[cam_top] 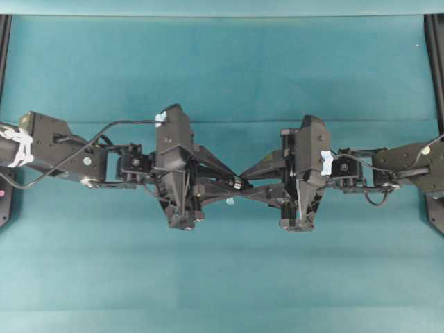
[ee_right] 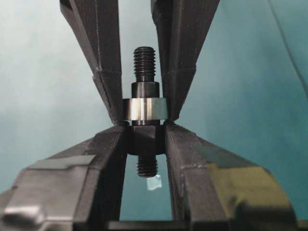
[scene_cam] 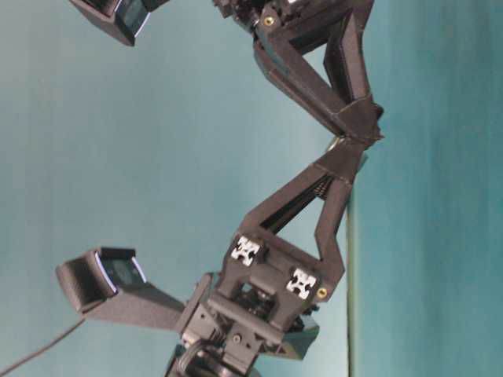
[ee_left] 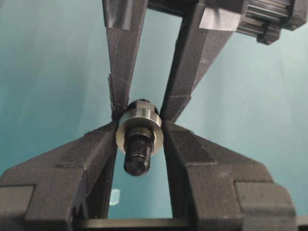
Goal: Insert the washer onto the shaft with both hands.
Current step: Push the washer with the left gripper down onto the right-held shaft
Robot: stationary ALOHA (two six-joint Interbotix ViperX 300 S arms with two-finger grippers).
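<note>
Both grippers meet tip to tip above the middle of the table. My left gripper (ee_left: 139, 126) is shut on the washer (ee_left: 126, 126), a silvery ring pinched by its rim. The shaft (ee_left: 137, 151) passes through the washer's hole, its threaded end pointing towards the left wrist camera. My right gripper (ee_right: 144, 134) is shut on the shaft (ee_right: 143, 140) at its thick dark middle, and the washer (ee_right: 144, 109) sits just beyond those fingertips. In the overhead view the washer (cam_top: 238, 184) shows as a small bright spot between the left gripper (cam_top: 234, 184) and the right gripper (cam_top: 244, 180).
A teal cloth (cam_top: 222, 277) covers the table. A tiny pale fleck (cam_top: 229, 201) lies on it under the fingertips. Black frame posts (cam_top: 436, 48) stand at the left and right edges. In the table-level view the two sets of fingers join at the right (scene_cam: 351, 145).
</note>
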